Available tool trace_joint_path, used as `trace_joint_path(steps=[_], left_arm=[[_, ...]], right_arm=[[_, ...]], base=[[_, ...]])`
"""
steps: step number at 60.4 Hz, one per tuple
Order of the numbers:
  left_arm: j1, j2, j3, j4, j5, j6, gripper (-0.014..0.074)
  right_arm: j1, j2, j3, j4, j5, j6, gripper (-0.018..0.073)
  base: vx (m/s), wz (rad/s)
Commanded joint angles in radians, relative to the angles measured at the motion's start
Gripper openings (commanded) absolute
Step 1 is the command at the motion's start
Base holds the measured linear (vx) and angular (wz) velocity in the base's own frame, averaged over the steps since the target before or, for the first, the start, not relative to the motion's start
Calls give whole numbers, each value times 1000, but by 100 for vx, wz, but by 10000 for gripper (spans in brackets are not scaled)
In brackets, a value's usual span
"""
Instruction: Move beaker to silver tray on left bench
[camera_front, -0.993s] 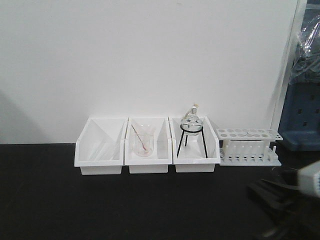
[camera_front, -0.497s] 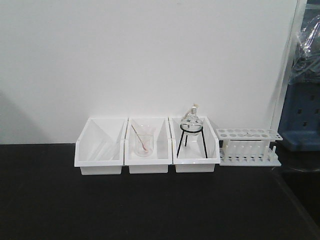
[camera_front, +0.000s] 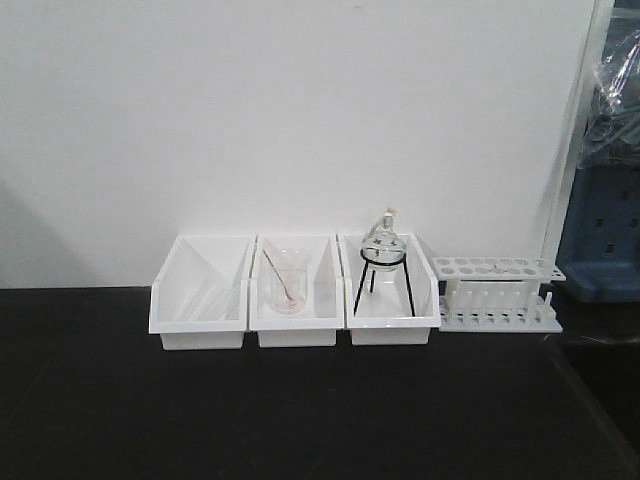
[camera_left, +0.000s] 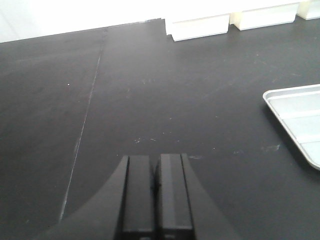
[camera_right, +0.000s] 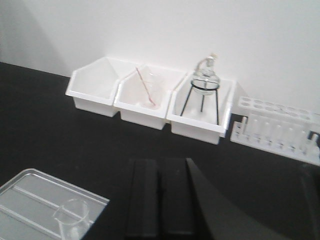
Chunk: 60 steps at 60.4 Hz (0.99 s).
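The black worktop (camera_front: 300, 420) fills the lower half of the front view, with a white wall behind it. Along its back edge stand three white storage bins (camera_front: 295, 292) in a row, with a white test-tube rack (camera_front: 497, 293) just to their right. The left bin looks empty, the middle one holds a beaker with a pinkish stirring rod (camera_front: 285, 287), and the right one holds a round-bottomed flask on a black wire stand (camera_front: 383, 262).

The silver tray (camera_right: 45, 207) shows at the lower left of the right wrist view, toward the front of the worktop, and its corner also appears at the right edge of the left wrist view. The small clear beaker (camera_right: 74, 216) stands upright inside the tray, near its right edge, nearly see-through against the metal.

A second ago a dark arm crossed the lower right corner of the front view; half a second ago it was gone, and it is absent now. I judge that the right arm has pulled back after setting the beaker down, so the move looks complete or very nearly so.

The right gripper (camera_right: 159, 200) hangs above the worktop just right of the tray, its jaws pressed together and holding nothing. The left gripper (camera_left: 156, 197) is likewise closed and empty, over bare worktop well apart from the bins.
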Motion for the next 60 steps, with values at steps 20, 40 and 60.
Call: trace_joint_path(steps=[20,40,60], left_arm=[[-7,-7,20,-3,-75,-2,1],[-7,-7,20,-3,-75,-2,1],[-7,-7,20,-3,-75,-2,1]], right_arm=[[-250,-251,463,229,-388,-56,-11],[-353,-476,496,125,-276,-52,-11],[-353,-477,496,125,-275,-53,-11]], base=[[0,0],[0,0],[0,0]])
